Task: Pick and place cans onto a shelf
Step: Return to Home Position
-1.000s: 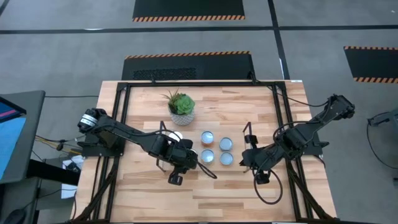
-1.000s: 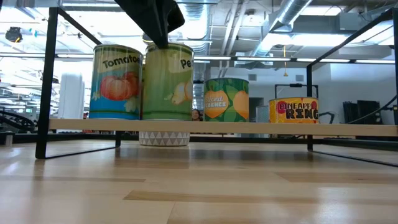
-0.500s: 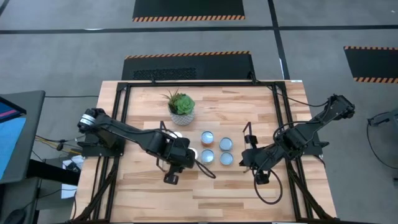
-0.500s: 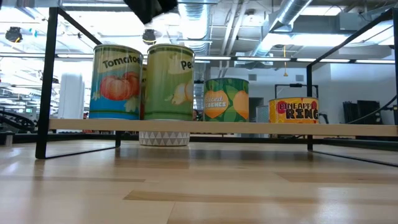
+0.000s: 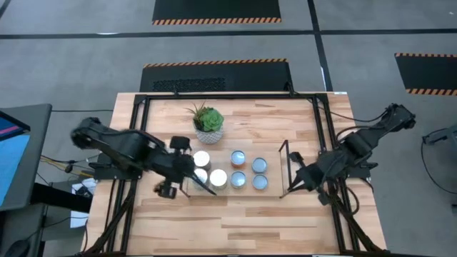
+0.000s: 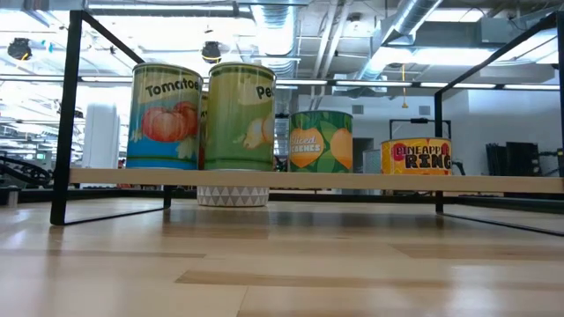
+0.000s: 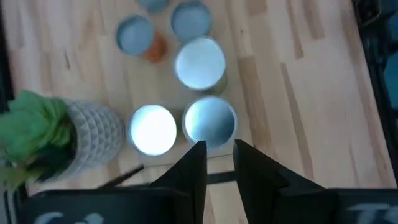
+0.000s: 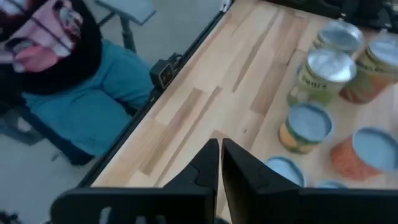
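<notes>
Left claw (image 7: 217, 146) hangs just off the left end of the shelf (image 6: 335, 181), its fingers (image 7: 194, 171) a little bit apart with nothing in them, and the right claw (image 8: 219, 144) hangs by the other end, closed up and holding nothing too. All the cans (image 5: 238, 180) I can see stand up straight on the shelf, close together, and none lie on the table (image 5: 235, 221). So I think the putting-away is done, and only going back to rest is left for both arms

The wooden table (image 5: 285, 121) bears the shelf (image 6: 352, 181) and a potted plant (image 5: 208, 123); the shelf carries perhaps seven cans (image 5: 259, 165).
</notes>
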`<state>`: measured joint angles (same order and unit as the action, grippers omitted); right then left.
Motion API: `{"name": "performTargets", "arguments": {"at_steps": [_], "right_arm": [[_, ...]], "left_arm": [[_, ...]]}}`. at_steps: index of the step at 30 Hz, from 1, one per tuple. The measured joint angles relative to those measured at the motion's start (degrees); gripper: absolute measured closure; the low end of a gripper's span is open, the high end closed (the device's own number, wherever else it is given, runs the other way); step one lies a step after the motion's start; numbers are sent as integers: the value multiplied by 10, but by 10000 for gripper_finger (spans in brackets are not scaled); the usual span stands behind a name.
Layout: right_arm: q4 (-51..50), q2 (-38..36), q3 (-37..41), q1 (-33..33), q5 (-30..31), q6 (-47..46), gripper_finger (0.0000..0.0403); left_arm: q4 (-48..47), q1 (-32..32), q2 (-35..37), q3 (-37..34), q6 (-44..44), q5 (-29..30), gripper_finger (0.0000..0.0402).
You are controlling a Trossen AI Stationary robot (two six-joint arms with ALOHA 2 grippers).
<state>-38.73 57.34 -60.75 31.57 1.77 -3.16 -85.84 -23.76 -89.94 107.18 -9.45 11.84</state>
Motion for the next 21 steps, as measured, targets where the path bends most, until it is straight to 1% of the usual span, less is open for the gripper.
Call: {"name": "performTargets", "arguments": {"at_steps": [2, 3, 7, 10, 14, 17, 19, 21], "right_arm": [[40, -49, 71, -3, 11, -22, 360], [61, -77, 110, -3, 16, -30, 360], [172, -201, 238, -2, 14, -39, 360], [211, -291, 296, -2, 0, -39, 360], [247, -397, 352, -1, -41, -32, 360], [261, -460, 395, -1, -55, -25, 360], [282, -494, 427, -1, -52, -25, 360], [297, -525, 456, -3, -51, -27, 360]], "left_arm": [[64, -1, 55, -59, 13, -4, 333], [102, -1, 89, -96, 18, -16, 333], [252, 17, 243, -277, 15, -66, 333], [376, 37, 359, -407, -28, -92, 333], [528, 65, 490, -565, -48, -155, 333], [633, 86, 557, -672, -69, -178, 333], [678, 98, 587, -739, -86, -188, 333], [754, 107, 608, -798, -93, -202, 333]]}}
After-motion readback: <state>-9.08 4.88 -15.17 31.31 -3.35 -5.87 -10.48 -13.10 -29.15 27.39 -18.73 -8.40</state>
